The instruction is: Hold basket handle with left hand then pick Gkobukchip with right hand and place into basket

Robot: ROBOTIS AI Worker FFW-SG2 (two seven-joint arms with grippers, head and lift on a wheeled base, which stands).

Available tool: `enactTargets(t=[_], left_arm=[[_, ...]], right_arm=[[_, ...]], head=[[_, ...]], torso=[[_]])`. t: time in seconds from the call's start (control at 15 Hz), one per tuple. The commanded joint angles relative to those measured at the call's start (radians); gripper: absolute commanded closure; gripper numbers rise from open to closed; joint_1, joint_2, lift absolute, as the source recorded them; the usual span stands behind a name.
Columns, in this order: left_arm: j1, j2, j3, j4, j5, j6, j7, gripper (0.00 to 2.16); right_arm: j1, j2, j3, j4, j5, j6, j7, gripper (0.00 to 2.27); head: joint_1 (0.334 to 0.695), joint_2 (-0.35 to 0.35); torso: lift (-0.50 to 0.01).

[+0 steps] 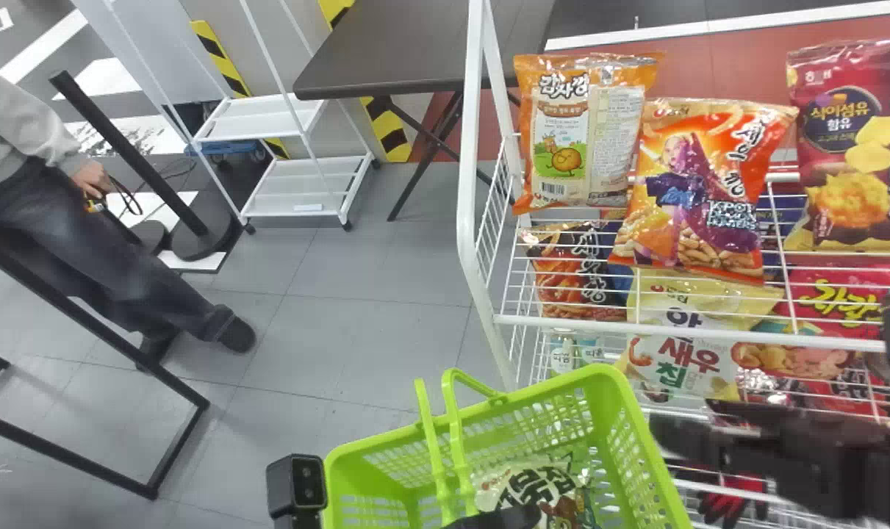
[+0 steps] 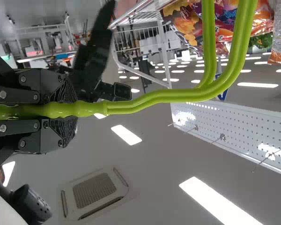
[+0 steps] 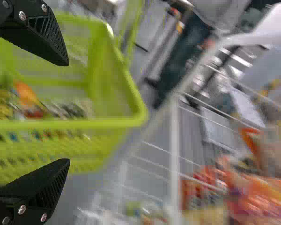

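The left gripper [image 1: 492, 519] was clamped on the handle [image 1: 456, 448]. Gkobukchip [image 1: 536, 488] lay inside the basket [image 1: 608, 375]. The right gripper [image 1: 681, 464] was beside the basket, near the rack [image 1: 636, 328], its fingers apart and holding nothing.

"That basket [image 1: 608, 389], plastic?"
"Glossy plastic, and its handles [image 2: 178, 95] look smooth too."
"And the rack [image 1: 468, 147]?"
"Smooth painted metal, I'd say; the snack bag [image 1: 595, 132] by its left edge is shiny, crinkled film"
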Motion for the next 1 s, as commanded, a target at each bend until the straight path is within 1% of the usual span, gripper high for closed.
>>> enactTargets(t=[0.0, 0.07, 0.2, 0.4, 0.47, 0.67, 0.87, 0.93], left_arm=[[0.001, 0.000, -0.001, 0.001, 0.000, -0.003, 0.000, 2.15], [0.001, 0.000, -0.003, 0.001, 0.000, 0.000, 0.000, 2.15], [0.001, 0.000, -0.004, 0.001, 0.000, -0.003, 0.000, 2.15], [0.002, 0.000, -0.004, 0.003, 0.000, -0.003, -0.002, 2.15], [0.002, 0.000, -0.004, 0.004, 0.000, -0.003, -0.002, 2.15], [0.002, -0.002, -0.006, 0.004, -0.003, -0.003, -0.002, 2.15], [-0.001, -0.004, -0.012, 0.006, -0.005, -0.003, 0.003, 2.15], [-0.001, -0.004, -0.012, 0.006, -0.005, -0.003, 0.005, 2.15]], right_arm=[[0.038, -0.004, 0.010, 0.028, 0.112, -0.294, -0.014, 0.08], [0.057, -0.007, 0.004, 0.039, 0.138, -0.411, -0.038, 0.08], [0.083, -0.010, -0.004, 0.071, 0.189, -0.549, -0.080, 0.09], [0.117, -0.010, -0.016, 0.209, 0.269, -0.883, -0.135, 0.09], [0.126, -0.010, -0.032, 0.258, 0.272, -0.985, -0.141, 0.09], [0.167, -0.008, -0.059, 0.350, 0.272, -1.233, -0.143, 0.09], [0.204, 0.003, -0.061, 0.402, 0.252, -1.347, -0.146, 0.09], [0.216, 0.004, -0.059, 0.408, 0.241, -1.371, -0.146, 0.09]], head=[[0.695, 0.263], [0.695, 0.199], [0.695, 0.151], [0.695, 0.075], [0.695, 0.034], [0.695, -0.017], [0.695, -0.065], [0.695, -0.071]], torso=[[0.000], [0.000], [0.000], [0.000], [0.000], [0.000], [0.000], [0.000]])
